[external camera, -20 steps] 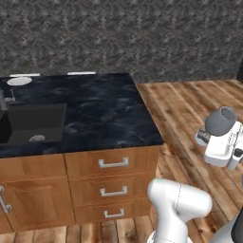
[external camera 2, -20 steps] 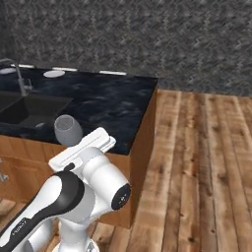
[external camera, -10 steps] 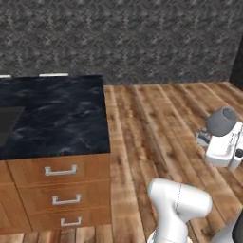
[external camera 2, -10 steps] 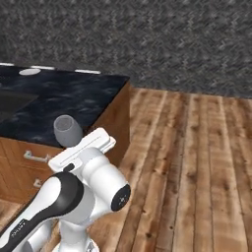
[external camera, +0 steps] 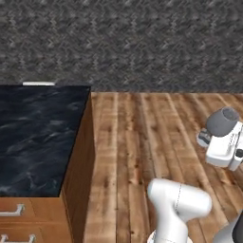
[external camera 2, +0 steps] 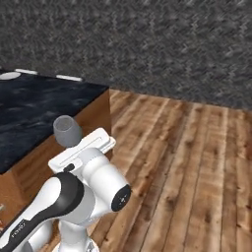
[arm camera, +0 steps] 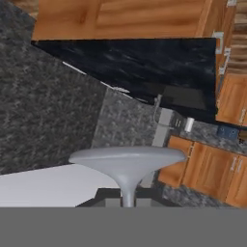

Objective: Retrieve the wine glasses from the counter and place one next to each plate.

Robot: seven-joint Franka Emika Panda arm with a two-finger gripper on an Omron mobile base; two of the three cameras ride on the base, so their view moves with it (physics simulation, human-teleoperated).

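Black counter (external camera: pixel 38 137) (plate (external camera 2: pixel 9 76) at rear)

wine glass (arm camera: pixel 126 165) stem cut off below, counter (external camera: pixel 38 137) cropped left

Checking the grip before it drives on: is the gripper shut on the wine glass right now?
Shut on it: in the hand view the wine glass stem runs down into the gripper, foot spread just beyond.

Kitchen: marble counter (external camera: pixel 38 137), wooden drawers (external camera: pixel 28 216)
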